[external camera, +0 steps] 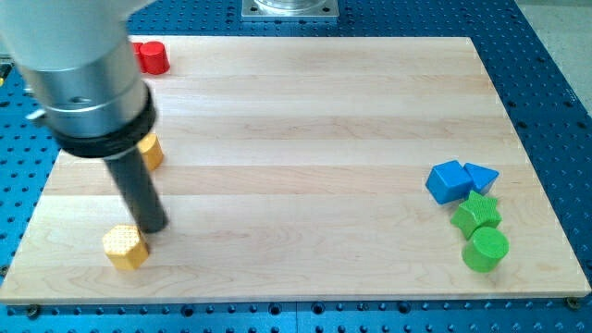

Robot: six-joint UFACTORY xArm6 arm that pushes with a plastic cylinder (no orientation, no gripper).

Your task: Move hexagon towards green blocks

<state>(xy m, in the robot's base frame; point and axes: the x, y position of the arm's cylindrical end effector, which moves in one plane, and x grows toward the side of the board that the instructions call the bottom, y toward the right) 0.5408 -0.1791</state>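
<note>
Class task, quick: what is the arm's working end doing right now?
No fingers; nothing held. My tip sits at the yellow hexagon, on its upper-right edge.

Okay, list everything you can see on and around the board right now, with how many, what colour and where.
yellow hexagon: one, yellow, lower left of the board.
yellow block: one, yellow, left side, partly hidden behind the arm, shape unclear.
red blocks: two, red, top left corner.
blue cube: one, blue, right side.
blue triangular block: one, blue, touching the cube's right.
green star-like block: one, green, below the blue pair.
green cylinder: one, green, lower right.
wooden board: one, light wood, centre.
perforated blue table: one, blue, around the board.
my tip: one, dark rod, beside the hexagon's upper right.
</note>
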